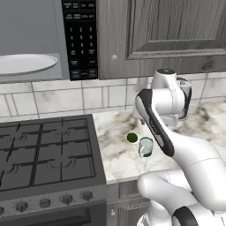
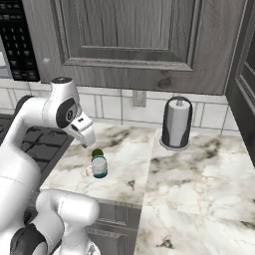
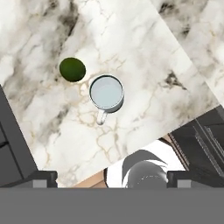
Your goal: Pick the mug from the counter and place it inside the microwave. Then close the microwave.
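Observation:
The mug [image 3: 106, 92] stands upright on the marble counter [image 3: 144, 57], seen from straight above, with its handle pointing toward the counter's front edge. It also appears as a pale cup with a teal bottom [image 1: 145, 147] [image 2: 99, 167] near the counter's front. My gripper [image 3: 111, 177] hangs well above it, open, with nothing between its widely spread fingertips [image 3: 43, 177]. The microwave [image 1: 80, 37] sits high at the left, its grey inside and white round plate [image 1: 24, 63] exposed.
A small dark green round object [image 3: 72, 69] [image 1: 132, 137] lies just behind the mug. The gas stove [image 1: 44, 150] borders the counter on the left. A paper towel holder [image 2: 177, 123] stands at the back wall. Grey cabinets [image 2: 134, 35] hang overhead.

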Motion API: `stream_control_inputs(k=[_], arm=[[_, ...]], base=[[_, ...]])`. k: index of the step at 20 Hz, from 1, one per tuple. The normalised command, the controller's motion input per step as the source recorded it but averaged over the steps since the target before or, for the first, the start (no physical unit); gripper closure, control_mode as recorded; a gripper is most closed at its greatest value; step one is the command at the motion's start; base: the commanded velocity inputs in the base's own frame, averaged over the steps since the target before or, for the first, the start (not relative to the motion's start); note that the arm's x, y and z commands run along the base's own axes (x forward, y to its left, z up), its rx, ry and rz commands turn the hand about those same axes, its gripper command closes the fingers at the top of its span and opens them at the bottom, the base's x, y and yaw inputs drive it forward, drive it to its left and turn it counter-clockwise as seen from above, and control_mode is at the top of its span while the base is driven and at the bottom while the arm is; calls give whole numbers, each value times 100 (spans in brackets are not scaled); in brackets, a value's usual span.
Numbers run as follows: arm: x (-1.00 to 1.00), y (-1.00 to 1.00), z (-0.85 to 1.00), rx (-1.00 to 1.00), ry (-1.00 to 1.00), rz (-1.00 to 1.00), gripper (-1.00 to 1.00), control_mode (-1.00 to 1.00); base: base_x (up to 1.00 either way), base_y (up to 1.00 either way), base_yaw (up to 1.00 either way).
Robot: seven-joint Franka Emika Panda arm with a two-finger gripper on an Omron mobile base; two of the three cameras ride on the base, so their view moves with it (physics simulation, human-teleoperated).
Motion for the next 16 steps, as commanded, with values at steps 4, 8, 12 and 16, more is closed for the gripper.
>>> stream_control_inputs(k=[4,8,12,16], arm=[[0,0,-33,2,2,0,-100,-100],[0,1,-15,0,2,0,-100,-100],[0,0,-10,0,0,0,-100,-100],[0,0,-20,0,0,0,-100,-100]], base=[[0,0,0],[0,0,0],[0,0,0],[0,0,0]])
